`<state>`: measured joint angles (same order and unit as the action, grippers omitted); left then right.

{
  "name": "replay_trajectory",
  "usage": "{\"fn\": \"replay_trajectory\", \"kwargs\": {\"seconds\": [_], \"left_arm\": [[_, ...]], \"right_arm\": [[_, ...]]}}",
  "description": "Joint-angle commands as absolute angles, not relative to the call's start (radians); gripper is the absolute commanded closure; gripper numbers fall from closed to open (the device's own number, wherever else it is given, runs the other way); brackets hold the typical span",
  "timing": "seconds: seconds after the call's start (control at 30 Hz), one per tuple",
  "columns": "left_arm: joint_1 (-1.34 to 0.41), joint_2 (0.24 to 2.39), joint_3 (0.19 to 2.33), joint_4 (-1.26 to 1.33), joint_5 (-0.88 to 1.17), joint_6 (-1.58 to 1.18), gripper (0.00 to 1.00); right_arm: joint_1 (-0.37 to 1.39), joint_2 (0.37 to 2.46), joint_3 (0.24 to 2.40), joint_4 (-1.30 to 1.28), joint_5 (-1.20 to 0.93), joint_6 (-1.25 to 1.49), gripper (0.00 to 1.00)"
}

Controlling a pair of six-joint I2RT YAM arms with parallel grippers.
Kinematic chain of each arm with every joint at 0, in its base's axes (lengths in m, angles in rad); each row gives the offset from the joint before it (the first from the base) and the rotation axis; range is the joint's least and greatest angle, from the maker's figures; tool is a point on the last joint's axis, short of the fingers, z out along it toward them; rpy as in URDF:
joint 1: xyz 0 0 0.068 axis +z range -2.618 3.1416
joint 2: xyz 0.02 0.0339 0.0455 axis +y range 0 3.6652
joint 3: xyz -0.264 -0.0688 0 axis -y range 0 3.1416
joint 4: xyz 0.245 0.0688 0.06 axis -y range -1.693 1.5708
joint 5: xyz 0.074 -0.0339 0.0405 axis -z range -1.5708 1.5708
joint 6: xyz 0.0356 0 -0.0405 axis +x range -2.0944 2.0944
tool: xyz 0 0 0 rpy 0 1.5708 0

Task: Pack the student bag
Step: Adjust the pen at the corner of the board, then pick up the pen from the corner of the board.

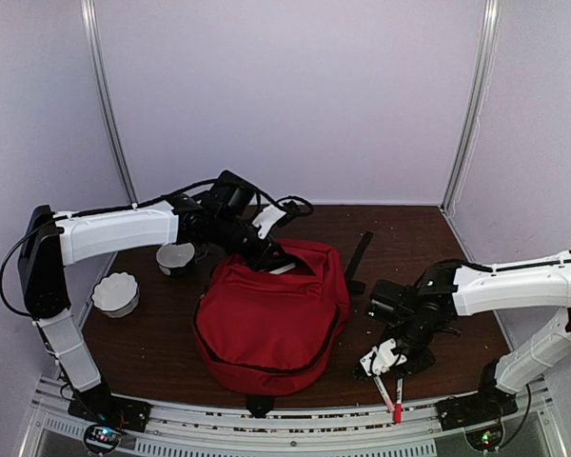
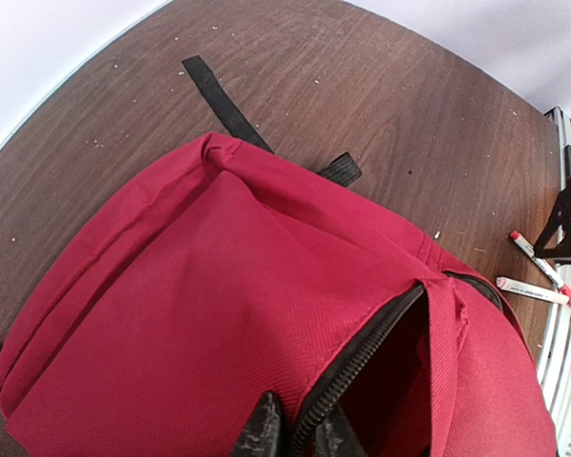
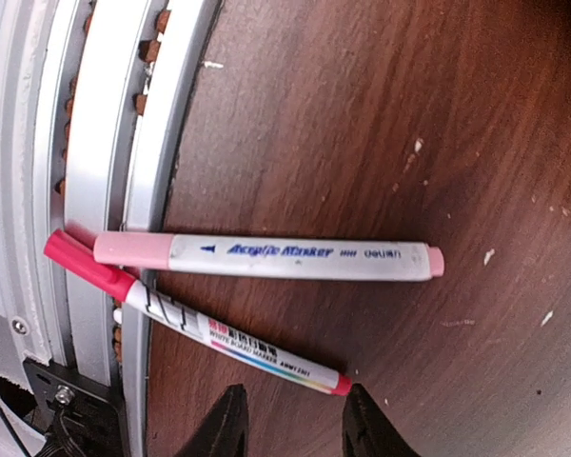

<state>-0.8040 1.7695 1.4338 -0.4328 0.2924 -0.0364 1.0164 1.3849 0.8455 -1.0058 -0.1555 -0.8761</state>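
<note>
Wooden table bears student bag, two markers

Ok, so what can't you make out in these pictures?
1. Student bag interior: left wrist view, dark shadow behind the zipper.
2. Left gripper: same view, cut by the bottom edge, grip unclear.
3. Rear bowl: top view, partly under the left arm.
</note>
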Motion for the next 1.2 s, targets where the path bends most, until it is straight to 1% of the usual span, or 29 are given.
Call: {"fn": "replay_trajectory", "kwargs": {"seconds": [0.0,0.23,0.37,0.5,0.57,0.7,0.87,1.03,1.17], "left_arm": [[-0.81,1.775,1.463,-0.416,0.316,-0.047,0.87],[-0.81,1.766,1.465,-0.418,0.315,-0.047,0.87],[-0.811,1.764,1.464,-0.419,0.312,-0.046,0.87],[-0.81,1.766,1.463,-0.419,0.311,-0.046,0.87],[-0.81,1.766,1.463,-0.419,0.315,-0.046,0.87],[-0.81,1.763,1.466,-0.421,0.319,-0.046,0.87],[-0.81,1.764,1.466,-0.422,0.318,-0.048,0.87],[-0.811,1.77,1.466,-0.422,0.318,-0.049,0.87],[-0.81,1.773,1.466,-0.422,0.319,-0.051,0.87]], "right_arm": [[1.046,1.463,0.847,-0.915,-0.166,-0.868,0.68],[1.077,1.609,0.894,-0.815,-0.195,-0.851,0.74],[1.111,1.698,0.993,-0.773,-0.224,-0.775,0.77],[1.12,1.73,1.056,-0.766,-0.234,-0.74,0.79],[1.116,1.714,1.041,-0.78,-0.212,-0.764,0.78],[1.103,1.624,0.979,-0.84,-0.207,-0.838,0.73],[1.103,1.479,0.887,-0.924,-0.216,-0.952,0.64],[1.11,1.428,0.871,-1.025,-0.216,-1.005,0.6],[1.154,1.418,0.839,-1.038,-0.185,-1.031,0.59]]}}
